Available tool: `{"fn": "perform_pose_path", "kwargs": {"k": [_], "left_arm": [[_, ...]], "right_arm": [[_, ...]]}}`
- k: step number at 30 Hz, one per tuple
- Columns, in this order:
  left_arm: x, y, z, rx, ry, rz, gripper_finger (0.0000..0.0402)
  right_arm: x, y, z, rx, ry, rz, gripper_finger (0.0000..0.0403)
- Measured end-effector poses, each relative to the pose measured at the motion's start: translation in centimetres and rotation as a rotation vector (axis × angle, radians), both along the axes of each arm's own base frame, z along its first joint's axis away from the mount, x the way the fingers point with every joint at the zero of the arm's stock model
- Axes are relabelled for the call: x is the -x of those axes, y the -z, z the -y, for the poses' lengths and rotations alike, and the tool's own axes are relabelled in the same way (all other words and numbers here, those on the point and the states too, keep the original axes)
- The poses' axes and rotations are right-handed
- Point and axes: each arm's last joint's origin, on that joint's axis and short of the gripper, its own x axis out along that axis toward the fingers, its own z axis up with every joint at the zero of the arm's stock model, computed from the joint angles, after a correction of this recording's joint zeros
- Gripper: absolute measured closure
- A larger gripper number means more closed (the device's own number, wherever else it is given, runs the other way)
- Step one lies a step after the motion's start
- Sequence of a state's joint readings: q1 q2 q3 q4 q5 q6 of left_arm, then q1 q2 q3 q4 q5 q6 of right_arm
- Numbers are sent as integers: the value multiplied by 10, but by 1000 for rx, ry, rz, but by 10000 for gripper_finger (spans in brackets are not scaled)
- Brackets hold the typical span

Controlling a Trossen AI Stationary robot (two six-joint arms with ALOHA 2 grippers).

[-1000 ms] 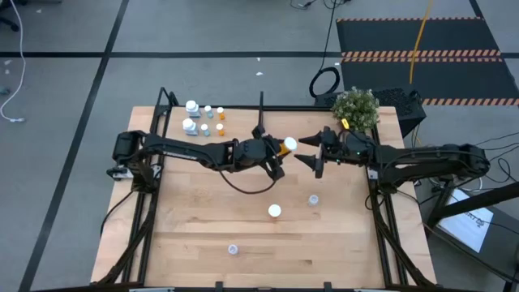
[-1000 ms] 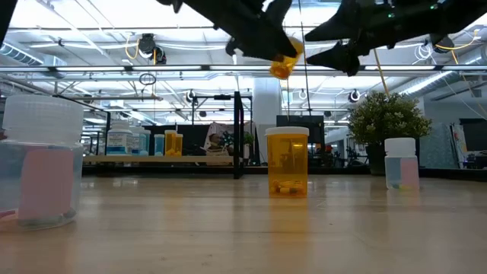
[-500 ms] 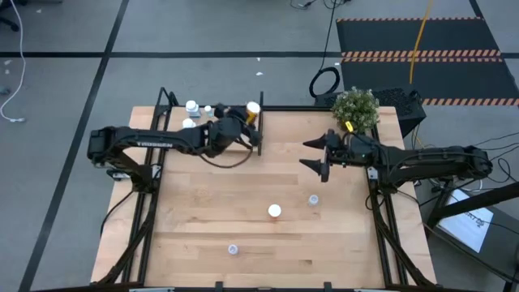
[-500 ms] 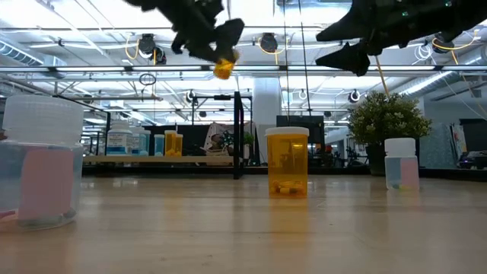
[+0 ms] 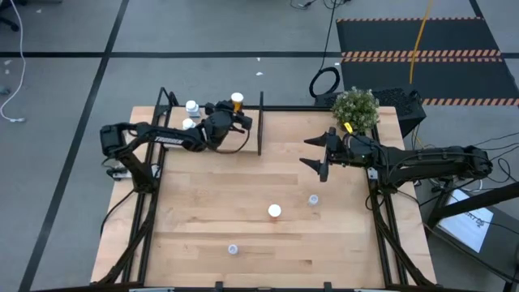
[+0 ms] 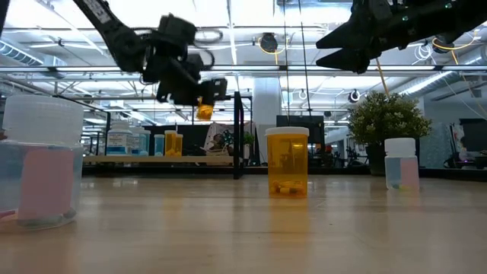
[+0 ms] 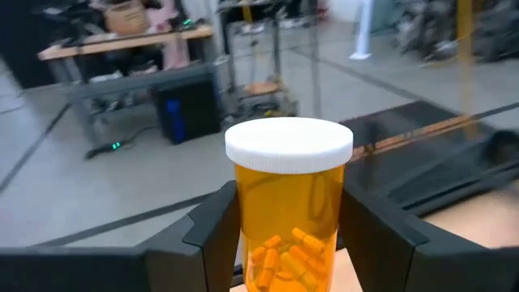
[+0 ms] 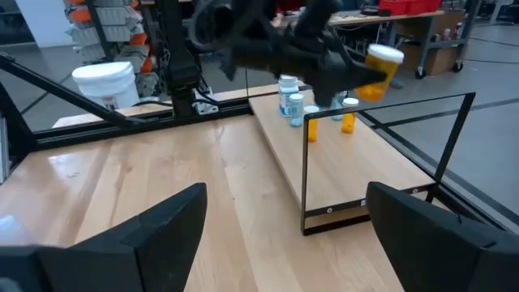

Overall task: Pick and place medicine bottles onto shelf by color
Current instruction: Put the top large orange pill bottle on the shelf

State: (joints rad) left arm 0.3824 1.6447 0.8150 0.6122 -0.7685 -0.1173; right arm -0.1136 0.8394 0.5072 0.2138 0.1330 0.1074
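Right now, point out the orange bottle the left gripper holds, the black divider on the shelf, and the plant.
orange bottle [image 7: 285, 212]: left wrist view, on its amber body between the fingers.
black divider [image 5: 260, 123]: high view, midway along the upright bar.
plant [image 5: 355, 106]: high view, middle of the green foliage.

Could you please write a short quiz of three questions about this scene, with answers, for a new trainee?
1. True or false: the left gripper holds an orange bottle with a white cap.
2. Which loose bottle stands on the table nearest the right gripper?
A. the orange bottle with the white cap
B. the small pale bottle
C. the pale bottle at the near edge
3. Fill in: the held bottle is above the ____, left of its black divider.

Key
1. True.
2. B.
3. shelf.
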Motion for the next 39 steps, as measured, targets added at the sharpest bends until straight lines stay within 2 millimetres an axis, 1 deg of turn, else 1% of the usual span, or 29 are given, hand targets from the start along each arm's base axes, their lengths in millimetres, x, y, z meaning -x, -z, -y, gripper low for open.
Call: {"fn": "perform_pose_path", "kwargs": {"k": [3, 9, 18, 26, 33, 37, 39], "left_arm": [[1, 11, -8, 20, -25, -24, 211], [-3, 24, -9, 51, -33, -19, 211], [-3, 25, -7, 80, -38, 25, 211], [-6, 25, -1, 83, -31, 40, 211], [-5, 30, -9, 89, -64, 54, 211], [-5, 42, -12, 105, -76, 16, 211], [-7, 40, -13, 91, -80, 46, 211]], "right_arm": [[0, 0, 0, 0, 1, 0, 73], [0, 0, 0, 8, 2, 5, 73], [0, -2, 0, 10, 2, 19, 74], [0, -2, 0, 7, 2, 19, 74], [0, -2, 0, 6, 3, 19, 74], [0, -2, 0, 5, 2, 19, 74], [0, -2, 0, 3, 3, 19, 74]]}}
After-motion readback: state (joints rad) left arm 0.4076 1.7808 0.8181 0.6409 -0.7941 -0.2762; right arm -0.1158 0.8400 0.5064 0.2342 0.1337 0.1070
